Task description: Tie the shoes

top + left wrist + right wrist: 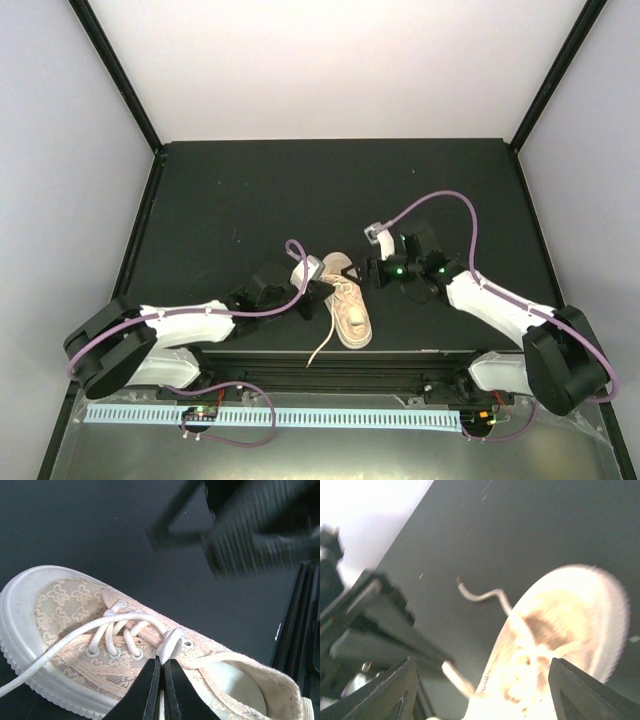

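Observation:
The pale pink-beige sneaker (350,310) lies near the table's front edge, toe away from the arms. My left gripper (326,291) is at its left side. In the left wrist view the left gripper (163,661) is shut on a loop of cream-white lace (170,644) by the top eyelets of the sneaker (65,605). A loose lace (319,348) trails toward the front edge. My right gripper (373,269) hovers by the toe, wide open and empty. In the right wrist view the right gripper (482,666) frames the blurred sneaker (570,625) and a free lace end (479,596).
Black matte table (250,200) with black rails at the front edge (330,362). White walls and black corner posts stand behind and at the sides. The right gripper shows blurred at the top right of the left wrist view (255,525).

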Robot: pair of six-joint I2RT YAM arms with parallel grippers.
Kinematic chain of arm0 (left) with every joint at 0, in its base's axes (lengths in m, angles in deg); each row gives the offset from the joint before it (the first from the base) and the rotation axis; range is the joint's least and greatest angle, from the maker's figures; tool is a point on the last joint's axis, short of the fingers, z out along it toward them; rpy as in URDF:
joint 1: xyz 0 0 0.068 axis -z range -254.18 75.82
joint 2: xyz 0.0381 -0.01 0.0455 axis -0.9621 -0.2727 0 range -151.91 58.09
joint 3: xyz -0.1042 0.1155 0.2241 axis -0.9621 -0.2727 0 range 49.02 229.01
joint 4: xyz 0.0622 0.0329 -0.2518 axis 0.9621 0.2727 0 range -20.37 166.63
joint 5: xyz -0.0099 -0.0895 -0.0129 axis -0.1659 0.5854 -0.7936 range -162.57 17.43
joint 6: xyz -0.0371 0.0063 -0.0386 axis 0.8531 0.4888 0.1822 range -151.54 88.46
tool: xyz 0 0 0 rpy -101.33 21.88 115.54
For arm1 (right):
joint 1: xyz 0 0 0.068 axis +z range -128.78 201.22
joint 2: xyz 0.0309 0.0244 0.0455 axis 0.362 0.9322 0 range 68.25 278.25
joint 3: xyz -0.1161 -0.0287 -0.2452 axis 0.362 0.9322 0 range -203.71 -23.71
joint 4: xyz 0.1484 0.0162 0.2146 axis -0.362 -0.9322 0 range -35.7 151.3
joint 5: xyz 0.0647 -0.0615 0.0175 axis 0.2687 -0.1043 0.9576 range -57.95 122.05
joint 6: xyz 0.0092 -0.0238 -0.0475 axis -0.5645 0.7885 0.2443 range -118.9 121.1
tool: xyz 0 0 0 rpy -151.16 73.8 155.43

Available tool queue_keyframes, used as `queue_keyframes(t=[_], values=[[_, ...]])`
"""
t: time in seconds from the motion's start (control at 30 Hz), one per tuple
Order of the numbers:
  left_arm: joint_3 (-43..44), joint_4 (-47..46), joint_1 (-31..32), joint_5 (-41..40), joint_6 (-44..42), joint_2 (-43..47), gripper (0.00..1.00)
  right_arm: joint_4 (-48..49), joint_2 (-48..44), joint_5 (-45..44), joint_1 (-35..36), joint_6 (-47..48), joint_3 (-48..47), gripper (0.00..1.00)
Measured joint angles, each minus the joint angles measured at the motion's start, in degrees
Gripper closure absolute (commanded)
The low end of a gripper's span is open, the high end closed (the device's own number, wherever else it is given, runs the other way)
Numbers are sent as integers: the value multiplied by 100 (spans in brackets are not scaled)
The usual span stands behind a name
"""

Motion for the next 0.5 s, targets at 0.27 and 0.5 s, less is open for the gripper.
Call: queue_keyframes(t=[0.27, 0.5], values=[[28, -4, 0, 59, -35, -282, 98, 809, 192, 1309, 33, 175, 645, 44], [74, -2, 0, 68, -42, -348, 98, 933, 874, 1574, 57, 448, 452, 62]])
